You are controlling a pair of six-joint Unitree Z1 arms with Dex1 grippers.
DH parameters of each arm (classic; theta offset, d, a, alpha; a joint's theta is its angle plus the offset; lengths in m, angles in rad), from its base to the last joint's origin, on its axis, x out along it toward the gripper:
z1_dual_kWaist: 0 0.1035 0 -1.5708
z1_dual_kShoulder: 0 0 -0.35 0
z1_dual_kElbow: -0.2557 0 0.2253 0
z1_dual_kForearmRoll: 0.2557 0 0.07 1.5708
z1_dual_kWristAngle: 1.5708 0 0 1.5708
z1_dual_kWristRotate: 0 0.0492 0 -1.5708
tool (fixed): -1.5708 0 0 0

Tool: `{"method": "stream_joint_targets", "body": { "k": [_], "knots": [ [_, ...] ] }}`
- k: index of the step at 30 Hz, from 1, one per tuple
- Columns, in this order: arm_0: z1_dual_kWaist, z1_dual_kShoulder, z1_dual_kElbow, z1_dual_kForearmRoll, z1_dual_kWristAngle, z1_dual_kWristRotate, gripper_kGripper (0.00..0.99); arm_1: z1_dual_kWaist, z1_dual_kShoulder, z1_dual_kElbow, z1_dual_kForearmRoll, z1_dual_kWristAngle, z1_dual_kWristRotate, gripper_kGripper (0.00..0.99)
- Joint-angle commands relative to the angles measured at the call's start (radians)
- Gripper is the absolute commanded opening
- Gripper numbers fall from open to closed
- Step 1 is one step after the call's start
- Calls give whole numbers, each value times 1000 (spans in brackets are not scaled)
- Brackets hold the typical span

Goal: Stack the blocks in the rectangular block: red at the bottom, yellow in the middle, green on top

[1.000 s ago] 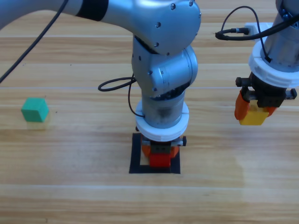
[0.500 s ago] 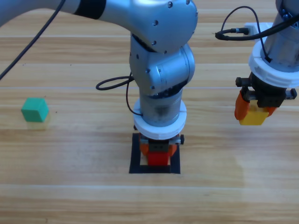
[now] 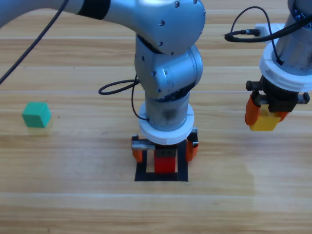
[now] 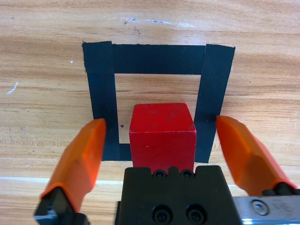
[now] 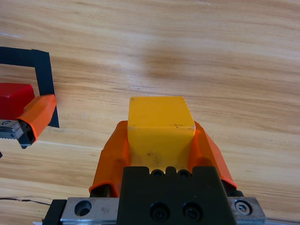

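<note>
Pale wooden planks make up the counter (image 3: 73, 195), their grain running across the high view. Near the middle of it lies the rectangular block (image 3: 161, 168), a hollow, nearly square outline of black tape.

Inside that outline sits the red cube (image 3: 165, 165). In the left wrist view the red cube (image 4: 162, 134) rests flat on the wood, close to the taped side nearest the camera, with bare wood showing between it and the far side of the outline (image 4: 158, 58).

Over it reaches the left arm, coming down from the top of the high view. Its left claw (image 3: 165, 147) is spread wide, one orange jaw on each side of the red cube and neither touching it; in the wrist view of the left claw (image 4: 159, 150), clear gaps show between the jaws and the cube's sides, and the jaws hang over the tape's two side strips.

Off to the right, well apart from the outline, the right claw (image 3: 266, 117) is clamped on the yellow cube (image 3: 264, 122), holding it above the counter. The right wrist view shows the right claw (image 5: 161, 154) with both orange jaws pressed against the sides of the yellow cube (image 5: 161, 129), and a corner of the tape and the red cube at its left edge.

Far on the left of the counter, alone, stands the green cube (image 3: 36, 115), upright on the wood.
</note>
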Motion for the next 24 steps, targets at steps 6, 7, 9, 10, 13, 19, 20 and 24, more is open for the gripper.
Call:
{"method": "stream_joint_targets", "body": {
  "k": [6, 7, 9, 10, 13, 19, 20, 24],
  "knots": [
    [-5, -41, -113, 69, 15, -7, 990, 23, 10, 23, -19, -2, -4, 0],
    [-5, -49, -162, 101, 24, -4, 990, 25, 6, 21, -19, -4, -4, 0],
    [-5, -63, -263, 165, 40, 8, 990, 32, -8, 20, -19, -13, -1, 0],
    [-5, -66, -321, 207, 49, 11, 990, 37, -16, 18, -18, -20, 2, 0],
    [-2, -118, -378, 303, 95, 19, 990, 57, -33, -5, 5, -30, 19, 0],
    [73, -236, -222, 330, 132, 57, 990, 115, 7, -153, 154, 0, 42, 0],
    [88, -256, -197, 336, 139, 72, 990, 124, 13, -170, 166, 6, 48, 0],
    [133, -310, -171, 362, 159, 161, 990, 167, 49, -247, 209, 50, 89, 0]
  ]
}}
